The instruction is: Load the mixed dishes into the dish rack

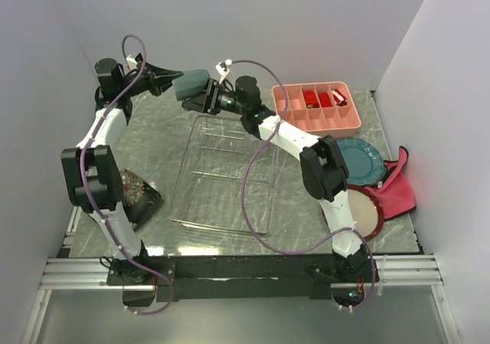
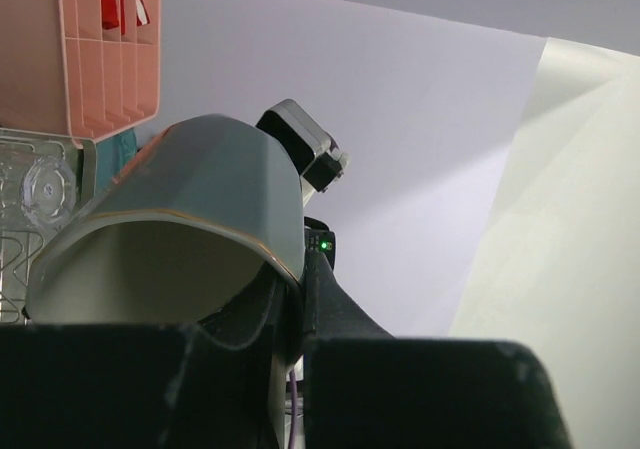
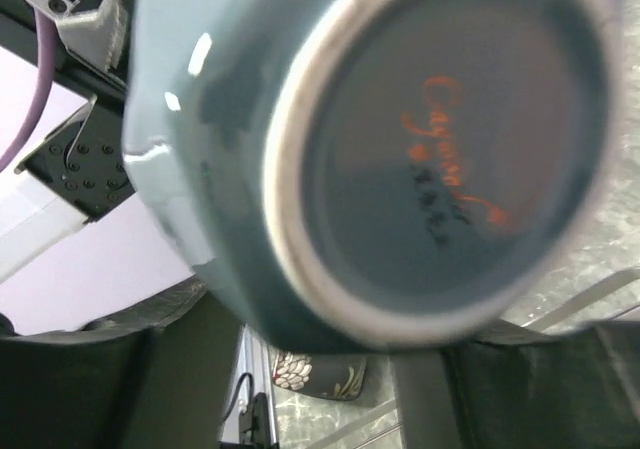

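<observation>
1. Grey-blue mug (image 1: pixel 193 83) hangs in the air over the far end of the table, just beyond the back edge of the dish rack (image 1: pixel 218 223). It lies on its side, mouth toward the left arm and base toward the right arm.
2. The left gripper (image 1: pixel 174 80) is clamped on the mug's rim, one finger inside the wall and one outside.
3. The right gripper (image 1: pixel 205 97) sits at the mug's base with its jaws spread to either side. Whether the pads touch the glaze cannot be told.
4. This looks like a hand-over between the arms, and the main risk is timing. If the left jaws let go before the right ones hold firmly, the mug would drop onto the wire or the stone top and could chip.
5. The body is round, glazed and wide, so a grip placed too near the base could squeeze it out sideways.
6. The two grippers are very close, so a small misjudged approach could knock them together and twist the mug in the rim grip.
7. The pink tray (image 1: pixel 321 127) stands near on the right, so a wide swing could clip it.
</observation>
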